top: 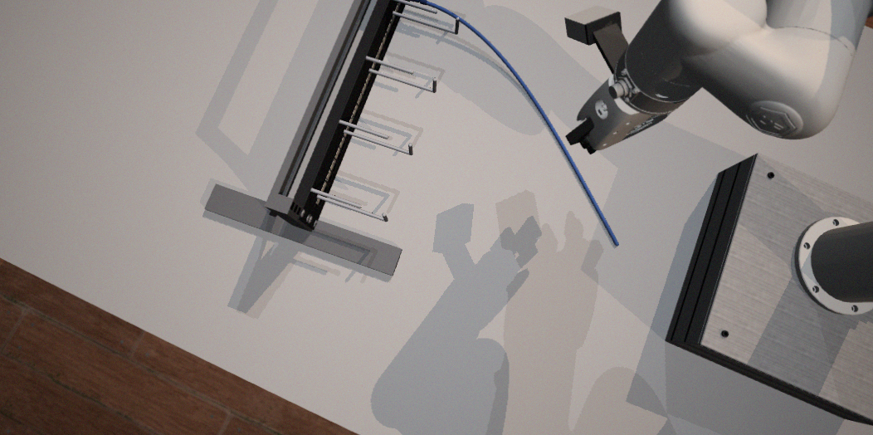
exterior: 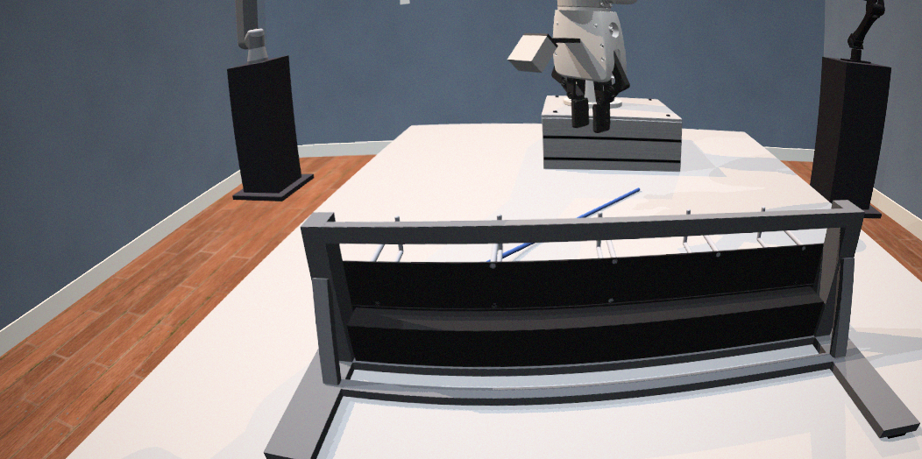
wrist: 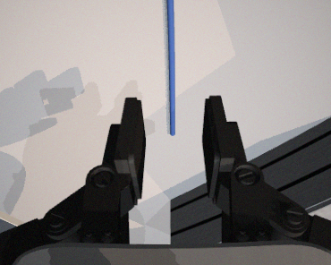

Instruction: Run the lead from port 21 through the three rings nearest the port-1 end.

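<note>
The grey and black rack (top: pixel 331 85) (exterior: pixel 450 231) stands on the white table. The blue lead (top: pixel 529 94) (exterior: pixel 609 203) (wrist: pixel 169 46) is plugged in near the rack's far end. It curves past the tip of a ring there and lies loose on the table, with its free end (top: pixel 614 243) toward the robot base. The three rings nearest the port-1 end (top: pixel 353 204) (top: pixel 379 140) (top: pixel 404 79) hold no lead. My gripper (top: pixel 579 140) (exterior: pixel 590 123) (wrist: pixel 173 118) is open partway and empty. It hangs high above the lead's free-end stretch.
The robot's base block (top: pixel 763 261) (exterior: pixel 612 133) stands on the table close to the lead's free end. The table edge and the wooden floor (top: pixel 73 359) lie beyond the rack's port-1 end. Two black stands with small robot arms flank the table.
</note>
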`<state>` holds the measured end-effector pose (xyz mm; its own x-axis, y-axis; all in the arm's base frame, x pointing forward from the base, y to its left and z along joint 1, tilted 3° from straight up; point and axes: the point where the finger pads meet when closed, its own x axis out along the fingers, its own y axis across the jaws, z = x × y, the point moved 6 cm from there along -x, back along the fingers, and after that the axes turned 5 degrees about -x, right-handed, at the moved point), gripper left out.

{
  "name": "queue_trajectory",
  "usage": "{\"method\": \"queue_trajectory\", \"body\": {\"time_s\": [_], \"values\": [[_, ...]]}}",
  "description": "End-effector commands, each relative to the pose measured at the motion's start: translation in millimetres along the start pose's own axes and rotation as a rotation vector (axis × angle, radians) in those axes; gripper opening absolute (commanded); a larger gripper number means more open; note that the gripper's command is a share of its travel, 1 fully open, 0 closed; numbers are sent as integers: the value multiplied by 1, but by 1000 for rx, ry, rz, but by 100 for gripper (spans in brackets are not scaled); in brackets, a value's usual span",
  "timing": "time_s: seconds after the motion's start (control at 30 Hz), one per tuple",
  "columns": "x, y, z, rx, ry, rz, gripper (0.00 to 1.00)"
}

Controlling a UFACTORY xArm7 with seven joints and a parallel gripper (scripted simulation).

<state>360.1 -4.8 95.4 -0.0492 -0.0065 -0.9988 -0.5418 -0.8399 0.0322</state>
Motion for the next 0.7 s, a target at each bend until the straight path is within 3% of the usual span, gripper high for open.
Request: {"method": "queue_trajectory", "body": {"time_s": [0.0, 0.67], "values": [[16, -1, -1, 0, 3, -2, 33], [89, 0, -2, 0, 3, -2, 33]]}}
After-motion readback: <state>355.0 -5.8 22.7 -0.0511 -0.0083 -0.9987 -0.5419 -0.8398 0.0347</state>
